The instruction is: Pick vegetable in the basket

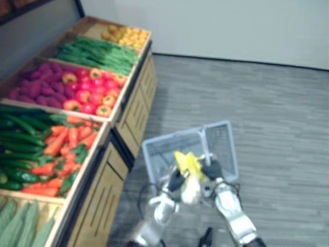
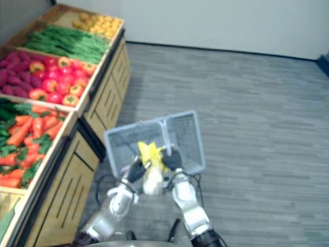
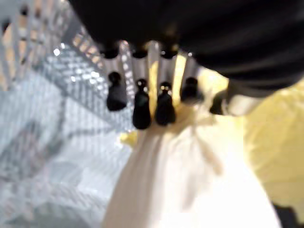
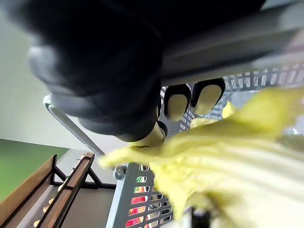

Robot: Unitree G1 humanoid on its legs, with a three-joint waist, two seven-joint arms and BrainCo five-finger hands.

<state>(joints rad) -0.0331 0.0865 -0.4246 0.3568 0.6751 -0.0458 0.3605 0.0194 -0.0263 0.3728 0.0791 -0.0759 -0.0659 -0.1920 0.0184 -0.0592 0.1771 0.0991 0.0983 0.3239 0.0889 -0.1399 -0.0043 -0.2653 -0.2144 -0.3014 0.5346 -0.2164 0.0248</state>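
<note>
A napa cabbage (image 1: 189, 172) with a white stem and yellow leaves hangs over the near rim of a grey mesh basket (image 1: 164, 146). My left hand (image 1: 175, 181) is opening on its white stem, and in the left wrist view the fingers (image 3: 141, 109) curl over the cabbage (image 3: 190, 180). My right hand (image 1: 212, 170) is just right of the leaves. In the right wrist view its fingers (image 4: 176, 105) are curled round the basket's grey handle bar (image 4: 237, 42), with the yellow leaves (image 4: 228, 156) close below. The basket is held above the floor.
A wooden vegetable stand (image 1: 121, 116) runs along the left, holding carrots (image 1: 61, 144), cucumbers (image 1: 20, 134), red and yellow peppers (image 1: 92, 90), green beans (image 1: 97, 54) and yellow produce (image 1: 126, 35). Grey floor (image 1: 277, 118) spreads to the right, up to a white wall.
</note>
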